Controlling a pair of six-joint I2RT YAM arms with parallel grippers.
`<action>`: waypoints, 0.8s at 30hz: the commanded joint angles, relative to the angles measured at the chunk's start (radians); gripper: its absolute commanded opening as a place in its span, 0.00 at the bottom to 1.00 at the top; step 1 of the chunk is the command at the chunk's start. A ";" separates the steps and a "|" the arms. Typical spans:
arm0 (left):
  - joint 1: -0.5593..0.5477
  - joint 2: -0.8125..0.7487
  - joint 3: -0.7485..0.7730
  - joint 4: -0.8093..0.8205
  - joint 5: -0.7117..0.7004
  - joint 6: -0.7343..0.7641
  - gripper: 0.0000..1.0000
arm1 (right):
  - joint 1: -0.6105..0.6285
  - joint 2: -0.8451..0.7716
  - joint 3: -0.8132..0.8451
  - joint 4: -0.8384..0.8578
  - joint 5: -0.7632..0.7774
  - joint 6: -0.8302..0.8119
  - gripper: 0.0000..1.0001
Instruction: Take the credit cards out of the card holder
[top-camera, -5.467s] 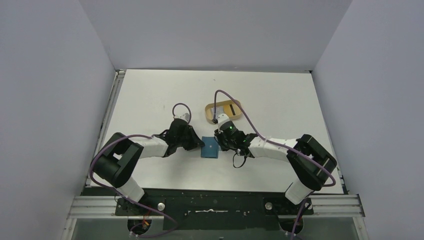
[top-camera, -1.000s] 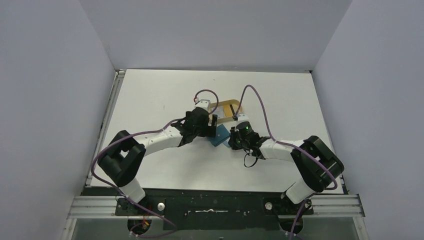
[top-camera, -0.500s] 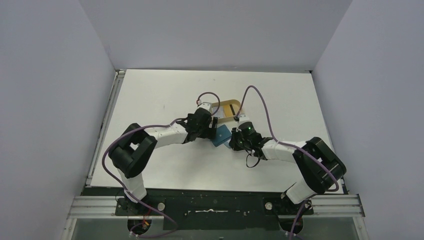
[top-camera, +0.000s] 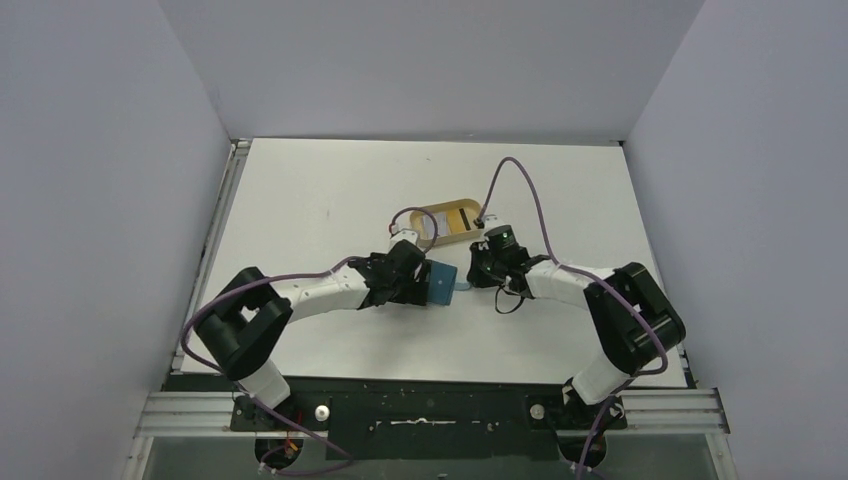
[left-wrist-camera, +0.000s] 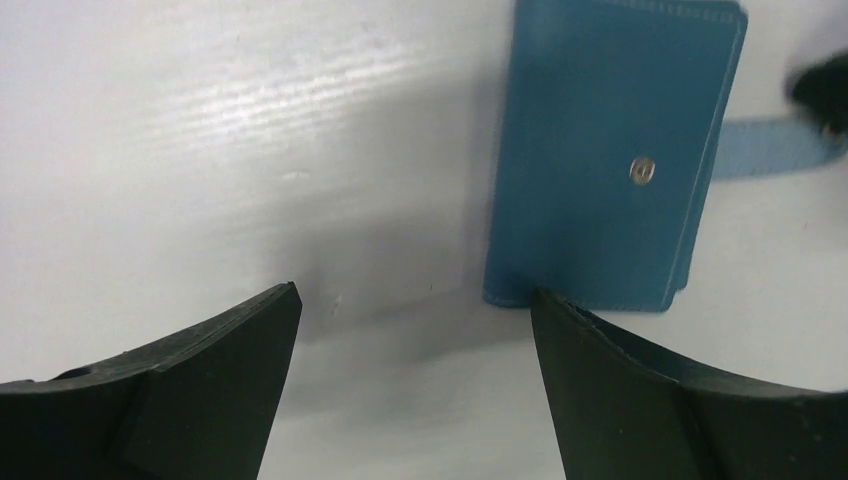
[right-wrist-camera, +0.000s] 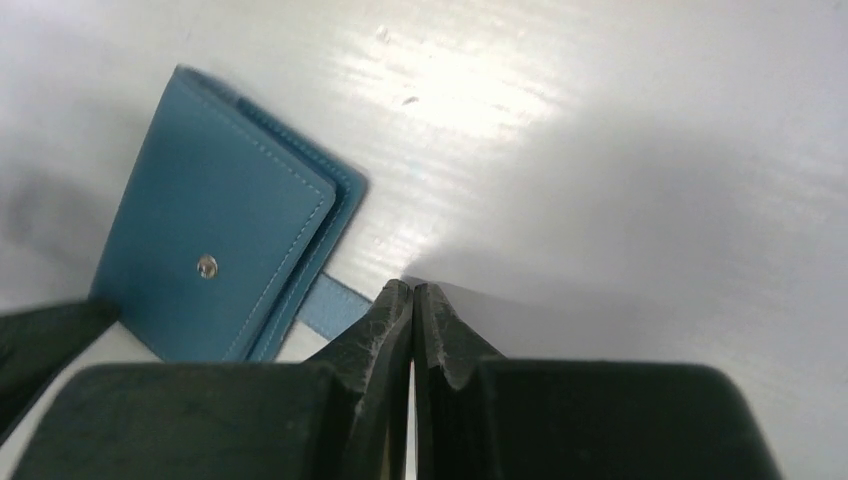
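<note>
On the white table (top-camera: 330, 190) the holder (left-wrist-camera: 600, 150) lies folded. Our left gripper (left-wrist-camera: 415, 295) gapes at its edge; our right gripper (right-wrist-camera: 412, 290) is pinched together at the tab (right-wrist-camera: 335, 300). We should pin the holder, then pull that tab up.

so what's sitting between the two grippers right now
The closed teal-blue folding card holder lies on the white table between the left gripper and the right gripper, its pale blue snap tab reaching toward the right one; the top external view shows it.
</note>
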 joint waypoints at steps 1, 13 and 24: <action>-0.038 -0.090 -0.001 -0.186 -0.034 -0.080 0.84 | -0.049 0.061 0.093 -0.017 -0.017 -0.060 0.00; -0.086 -0.104 0.151 -0.176 -0.067 -0.133 0.91 | -0.056 0.130 0.171 -0.010 -0.059 -0.095 0.00; -0.099 0.219 0.467 -0.275 -0.159 -0.115 0.97 | -0.057 0.112 0.148 0.000 -0.067 -0.086 0.00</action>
